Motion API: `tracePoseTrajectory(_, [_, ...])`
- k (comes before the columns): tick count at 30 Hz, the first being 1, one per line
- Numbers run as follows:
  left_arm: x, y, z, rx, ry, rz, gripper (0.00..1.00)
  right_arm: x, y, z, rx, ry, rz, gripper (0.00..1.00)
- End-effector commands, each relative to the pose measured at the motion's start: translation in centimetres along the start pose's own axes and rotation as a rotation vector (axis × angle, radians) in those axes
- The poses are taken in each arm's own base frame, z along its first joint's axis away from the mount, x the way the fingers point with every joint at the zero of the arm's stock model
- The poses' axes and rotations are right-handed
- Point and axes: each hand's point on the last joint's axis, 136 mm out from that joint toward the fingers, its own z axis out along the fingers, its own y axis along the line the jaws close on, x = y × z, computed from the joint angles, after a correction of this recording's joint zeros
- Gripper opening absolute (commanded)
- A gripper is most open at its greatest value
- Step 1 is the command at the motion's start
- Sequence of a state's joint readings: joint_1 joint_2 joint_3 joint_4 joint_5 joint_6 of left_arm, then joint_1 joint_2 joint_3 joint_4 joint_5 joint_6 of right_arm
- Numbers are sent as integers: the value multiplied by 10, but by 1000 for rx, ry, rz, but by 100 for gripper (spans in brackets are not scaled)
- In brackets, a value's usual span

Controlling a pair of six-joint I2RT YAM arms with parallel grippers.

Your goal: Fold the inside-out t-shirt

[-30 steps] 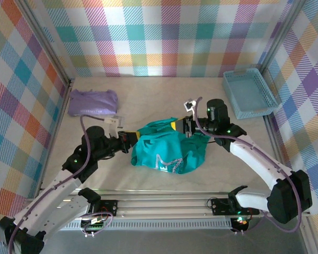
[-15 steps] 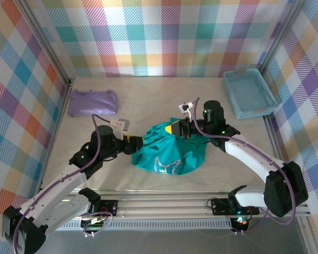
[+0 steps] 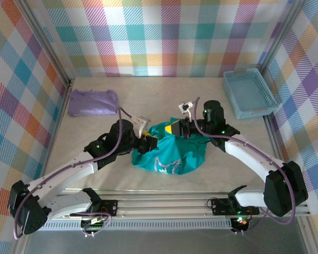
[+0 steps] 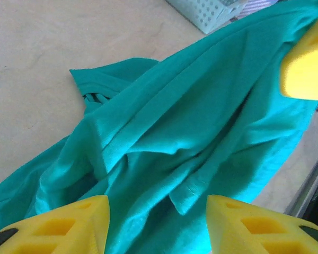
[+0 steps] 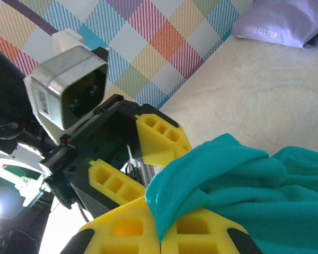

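The t-shirt [image 3: 175, 156] sits between left tool [image 3: 150, 143] and right tool [image 3: 176, 128] (pinching it).

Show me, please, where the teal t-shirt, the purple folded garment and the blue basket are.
teal t-shirt [image 3: 180, 151], top external view, crumpled middle.
purple folded garment [image 3: 93, 102], top external view, top face.
blue basket [image 3: 252, 95], top external view, bare floor.

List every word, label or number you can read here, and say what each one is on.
"NEVER GIVE UP": printed on the lavender folded garment.
Too small and blurred to read: the pale print on the teal t-shirt.
Too small to read: the barcode sticker on the metal camera housing.
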State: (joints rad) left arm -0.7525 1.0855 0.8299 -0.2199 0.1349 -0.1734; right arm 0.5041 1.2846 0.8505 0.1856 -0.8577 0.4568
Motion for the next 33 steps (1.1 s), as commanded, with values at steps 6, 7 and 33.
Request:
tracePoseTrajectory(6, [-17, -1, 16, -23, -9, 68, 36, 7, 4, 1, -20, 29, -31, 0])
tracePoseTrajectory(7, [-17, -2, 17, -17, -8, 68, 32, 9, 3, 1, -14, 33, -33, 0])
tracePoseTrajectory(33, [-44, -42, -40, 291, -134, -201, 0, 5, -57, -27, 504, 141, -38, 38])
